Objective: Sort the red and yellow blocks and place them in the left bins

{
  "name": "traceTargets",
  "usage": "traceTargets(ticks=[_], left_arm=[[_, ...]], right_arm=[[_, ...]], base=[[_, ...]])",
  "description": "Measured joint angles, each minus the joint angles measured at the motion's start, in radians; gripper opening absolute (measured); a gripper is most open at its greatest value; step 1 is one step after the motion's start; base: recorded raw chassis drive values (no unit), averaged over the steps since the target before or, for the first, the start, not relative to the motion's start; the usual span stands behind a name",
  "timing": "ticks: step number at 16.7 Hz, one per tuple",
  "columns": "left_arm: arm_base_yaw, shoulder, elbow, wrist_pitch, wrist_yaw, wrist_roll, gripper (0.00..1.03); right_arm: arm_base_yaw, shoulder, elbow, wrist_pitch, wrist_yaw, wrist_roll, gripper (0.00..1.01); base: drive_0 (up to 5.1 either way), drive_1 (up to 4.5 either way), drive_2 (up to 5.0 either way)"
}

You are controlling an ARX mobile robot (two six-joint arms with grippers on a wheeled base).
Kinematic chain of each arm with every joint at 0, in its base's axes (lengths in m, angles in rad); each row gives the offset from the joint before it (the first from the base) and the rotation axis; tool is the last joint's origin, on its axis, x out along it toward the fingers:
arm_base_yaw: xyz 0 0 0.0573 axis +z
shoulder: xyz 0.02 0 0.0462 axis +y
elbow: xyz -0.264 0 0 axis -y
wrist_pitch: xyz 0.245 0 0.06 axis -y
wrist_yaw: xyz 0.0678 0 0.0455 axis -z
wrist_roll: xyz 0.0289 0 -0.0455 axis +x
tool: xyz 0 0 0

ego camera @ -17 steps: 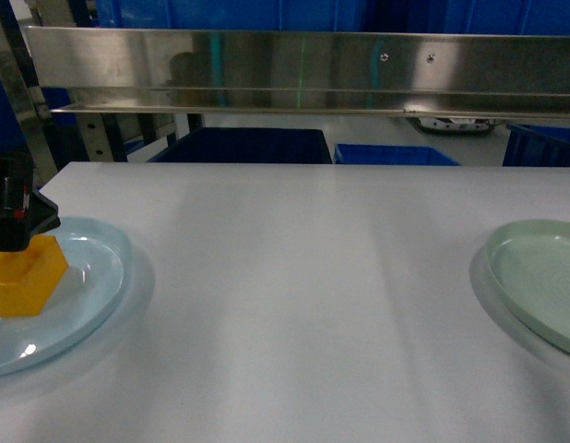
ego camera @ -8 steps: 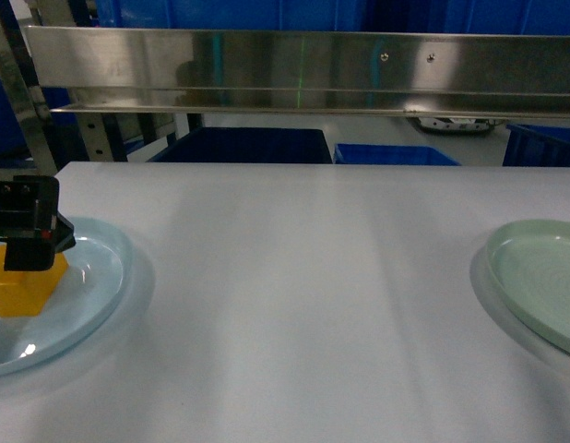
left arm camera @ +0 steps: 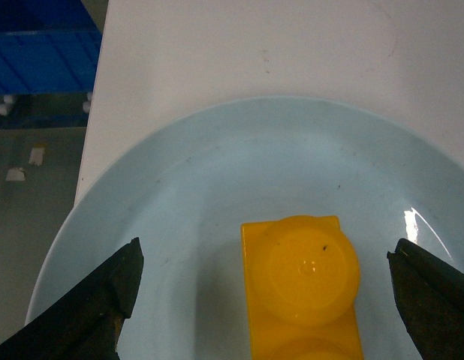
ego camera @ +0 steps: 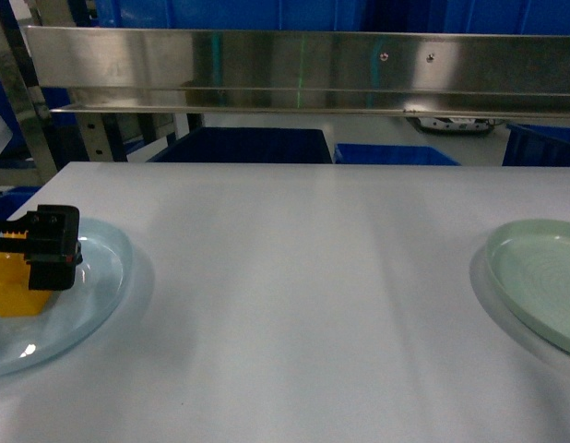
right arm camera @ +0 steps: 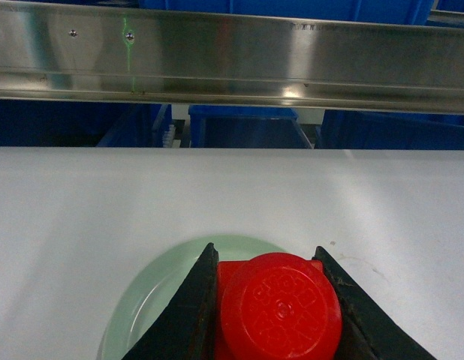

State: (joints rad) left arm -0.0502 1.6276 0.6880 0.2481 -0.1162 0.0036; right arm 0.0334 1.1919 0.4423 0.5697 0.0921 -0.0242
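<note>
Red block [right arm camera: 281, 306] embossed, lettering unreadable

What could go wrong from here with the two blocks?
The left tool is open wide around the yellow block, which sits off-centre toward its right finger; closing could push it across the smooth pale blue plate. The right tool grips the sides of the red block's body, so it might slip.
</note>
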Motion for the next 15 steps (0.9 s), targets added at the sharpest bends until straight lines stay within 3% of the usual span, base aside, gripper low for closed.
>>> traceTargets(ticks=[5,7,14,15], left_arm=[[-0.006,0.042,-0.019,0.084,-0.019,0.022,0.98],[-0.013,0.041,-0.020,0.066,-0.018,0.032,0.98],[0.002,0.042,-0.017,0.039,-0.014,0.023,0.33],[0.009,0.044,-0.017,0.046,-0.014,0.021,0.29]], right_arm=[[0.000,0.000,0.000,0.000,0.000,0.000,0.28],[0.000,0.000,0.000,0.000,0.000,0.000,0.28],[0.000,0.000,0.000,0.000,0.000,0.000,0.28],[0.000,0.000,0.000,0.000,0.000,0.000,0.28]], base=[[0.0,0.00,0.0],[0.0,0.00,0.0],[0.0,0.00,0.0],[0.0,0.00,0.0]])
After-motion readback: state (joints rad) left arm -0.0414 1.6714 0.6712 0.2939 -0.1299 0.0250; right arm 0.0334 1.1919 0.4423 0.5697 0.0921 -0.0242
